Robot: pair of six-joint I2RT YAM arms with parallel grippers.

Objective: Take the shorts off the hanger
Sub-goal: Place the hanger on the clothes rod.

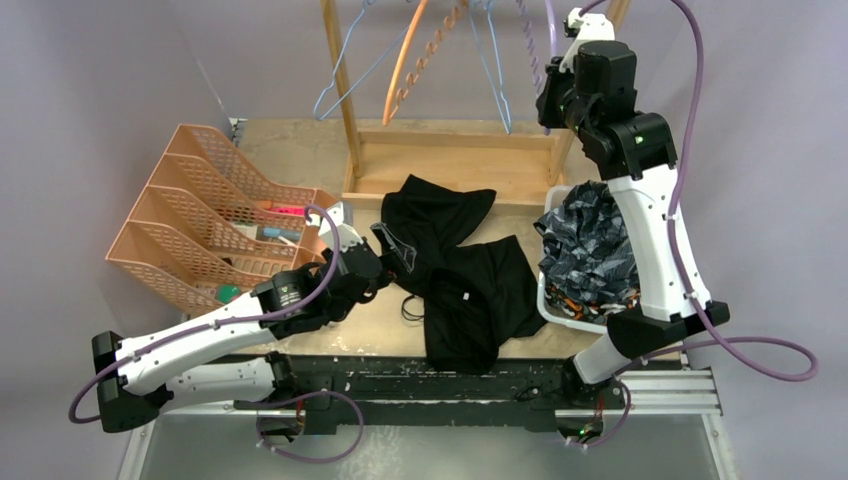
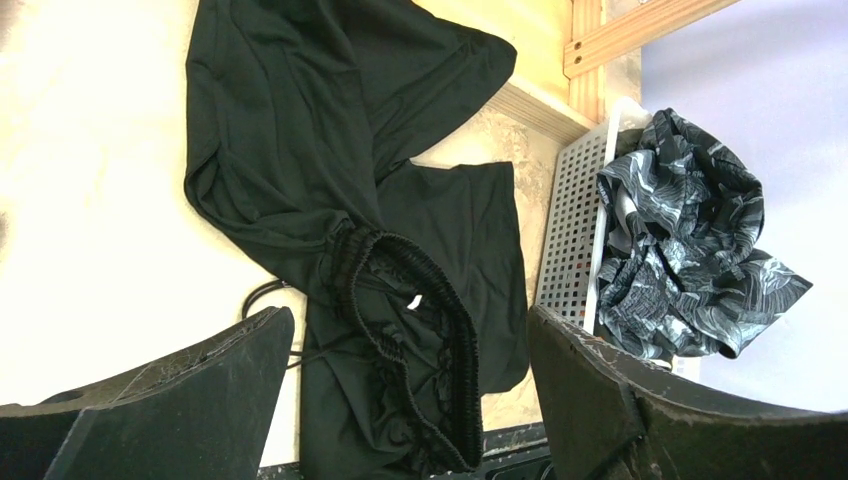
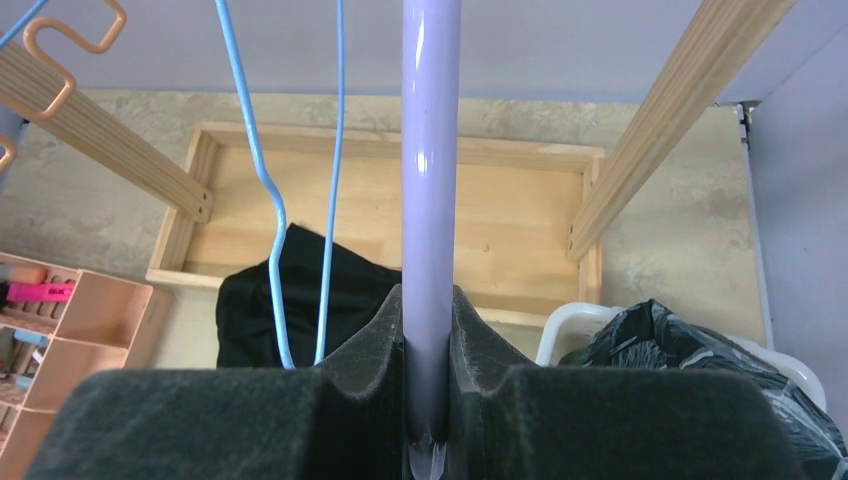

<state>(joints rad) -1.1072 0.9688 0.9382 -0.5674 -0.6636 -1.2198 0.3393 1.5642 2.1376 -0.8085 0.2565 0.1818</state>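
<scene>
The plain black shorts [image 1: 455, 270] lie spread on the table, off any hanger. They also show in the left wrist view [image 2: 380, 200] and the right wrist view [image 3: 300, 290]. My left gripper [image 1: 372, 275] is open and empty well above the table, by their left edge. The dark grey-blue camouflage shorts [image 1: 590, 245] lie piled in a white basket [image 1: 548, 300], with a bit of orange fabric under them. My right gripper [image 1: 553, 105] is up at the rack, shut on a lilac hanger bar [image 3: 430, 200]. The olive shorts are out of view.
A wooden rack [image 1: 450, 160] stands at the back with bare blue [image 1: 345, 85], orange [image 1: 405, 60] and blue [image 1: 495, 70] hangers. A peach tiered organiser [image 1: 200, 220] sits at the left. The basket also shows in the left wrist view [image 2: 570, 220].
</scene>
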